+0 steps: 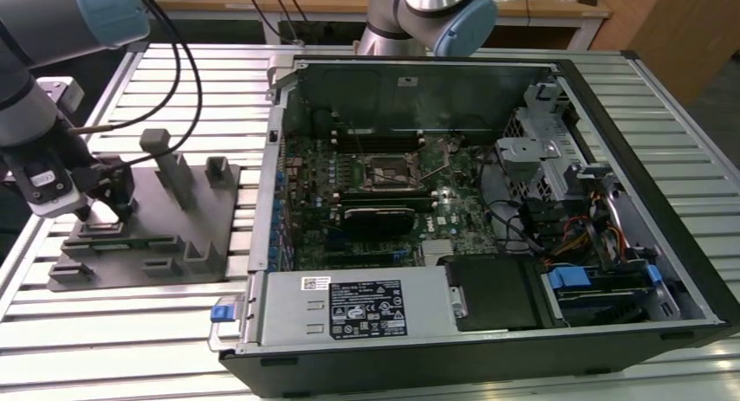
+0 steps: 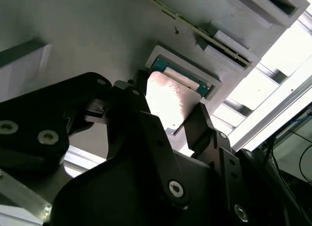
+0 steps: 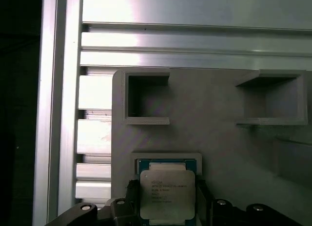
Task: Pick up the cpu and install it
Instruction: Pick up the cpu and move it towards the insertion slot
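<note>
The cpu (image 3: 167, 194) lies flat in a shallow square pocket (image 3: 165, 157) of the grey tray (image 3: 219, 138), right between the 2 fingers (image 2: 199, 122). The gripper (image 2: 168, 109) is closed on it: 1 finger presses each of 2 opposite sides, so it looks held. A low rim runs round the pocket. Straight up from the fingers looks free. The computer case (image 1: 463, 202) stands well apart.

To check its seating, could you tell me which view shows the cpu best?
The first wrist view: the cpu faces the camera squarely. The second wrist view shows it slanted and glare-washed; in the exterior view the gripper covers it.
</note>
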`<state>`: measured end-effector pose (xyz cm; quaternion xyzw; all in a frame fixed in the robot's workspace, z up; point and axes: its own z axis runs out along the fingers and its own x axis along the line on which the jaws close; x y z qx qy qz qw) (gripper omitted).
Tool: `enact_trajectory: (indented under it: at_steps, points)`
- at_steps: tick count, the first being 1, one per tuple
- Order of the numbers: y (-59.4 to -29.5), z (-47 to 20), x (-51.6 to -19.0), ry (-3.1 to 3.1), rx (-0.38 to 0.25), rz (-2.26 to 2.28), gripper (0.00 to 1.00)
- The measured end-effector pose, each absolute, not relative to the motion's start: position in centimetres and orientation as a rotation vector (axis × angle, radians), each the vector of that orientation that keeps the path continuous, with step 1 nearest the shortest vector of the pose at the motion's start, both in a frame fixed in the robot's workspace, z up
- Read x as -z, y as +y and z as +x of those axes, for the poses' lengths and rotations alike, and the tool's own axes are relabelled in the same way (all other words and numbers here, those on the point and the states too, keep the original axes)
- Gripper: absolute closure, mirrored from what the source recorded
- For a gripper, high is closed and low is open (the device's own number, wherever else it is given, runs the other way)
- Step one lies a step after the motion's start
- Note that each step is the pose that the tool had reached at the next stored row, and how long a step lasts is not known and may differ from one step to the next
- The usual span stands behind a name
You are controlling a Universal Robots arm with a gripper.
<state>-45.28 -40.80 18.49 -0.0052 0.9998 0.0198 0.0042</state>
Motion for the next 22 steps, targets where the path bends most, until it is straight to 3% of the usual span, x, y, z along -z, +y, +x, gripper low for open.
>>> enact_trajectory:
  at_steps: [22]
  points:
    - [-40.81,-45.29,-19.53,3.132,-0.067,-0.016,0.46]
